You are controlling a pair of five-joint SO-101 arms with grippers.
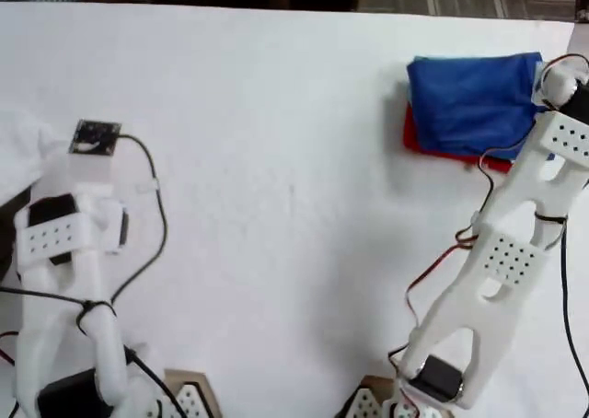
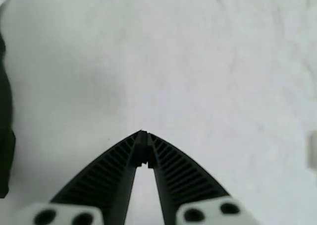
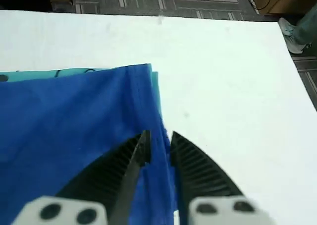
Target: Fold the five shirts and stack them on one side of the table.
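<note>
Blue shirt [image 3: 74, 121], folded, has its side hem between the jaws of the right gripper [image 3: 159, 136]. The jaws stand a little apart and straddle the hem rather than clamp it. In my judgement this is either a release after placing or a straightening of the edge. The left gripper [image 2: 142, 135] is fully closed with nothing in it, over bare table [image 1: 276, 206] and well apart from the stack, presumably parked clear of the work. A pale cloth [image 1: 17, 146] beside that arm may be an unfolded shirt, but this cannot be confirmed. The stack sits at the table's right side toward the far edge, as the task requires. A red shirt [image 1: 411, 134] juts out beneath at the inner side. A teal shirt [image 3: 155, 76] shows as a strip at the farthest edge, so the layers are not squarely aligned.
</note>
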